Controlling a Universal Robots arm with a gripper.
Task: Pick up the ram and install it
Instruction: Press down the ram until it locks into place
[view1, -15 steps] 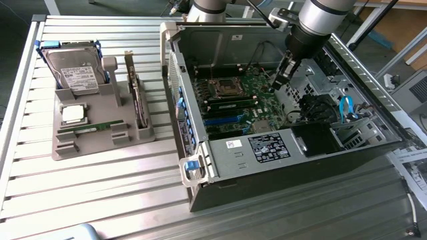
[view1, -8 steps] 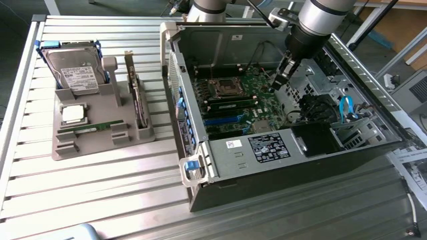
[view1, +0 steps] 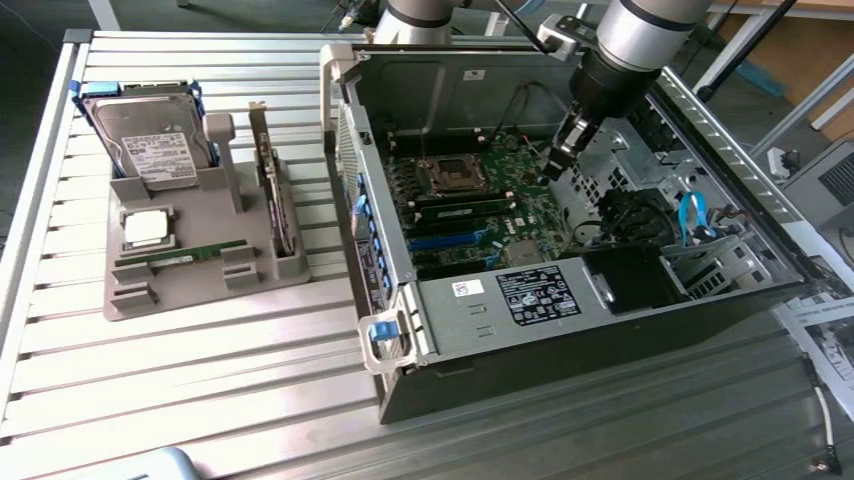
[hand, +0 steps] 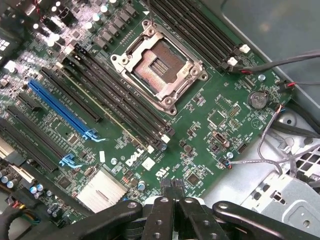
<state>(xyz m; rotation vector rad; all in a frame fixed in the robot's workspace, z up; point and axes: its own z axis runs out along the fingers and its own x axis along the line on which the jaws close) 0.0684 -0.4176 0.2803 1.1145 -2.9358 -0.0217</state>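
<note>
Gripper: my gripper (hand: 172, 186) hangs inside the open computer case (view1: 400, 330), above the motherboard (hand: 220, 120); my fingertips (hand: 166, 184) are pressed together with no gap between them, and they hold nothing and touch nothing (the board lies clear beneath them).

Nearest to my gripper: the bare green patch of board carrying the white maker's logo (hand: 134, 158), with a finned silver heatsink (hand: 102, 189) just beside it.

CPU socket: the empty socket (hand: 159, 66) with its metal frame sits farther out ahead of my fingertips, in the middle of the board.

Memory slots: long black slots (hand: 120, 95) run alongside the socket on one side, and another set (hand: 192, 32) runs on its far side; one stick (view1: 463, 211) appears seated in the slots beside the socket in the exterior view.

Ram: the ram (view1: 187, 256) lies flat in the grey holder tray (view1: 200, 290) on the table, outside the case and well apart from my gripper, toward the exterior view's left.

Also in that tray: a hard drive (view1: 154, 140) leaning upright, a square silver CPU chip (view1: 147, 227), and an upright expansion card (view1: 274, 190).

Blue slot: a long blue connector (hand: 62, 109) lies off to one side of my fingers, beyond the black slots.
</note>
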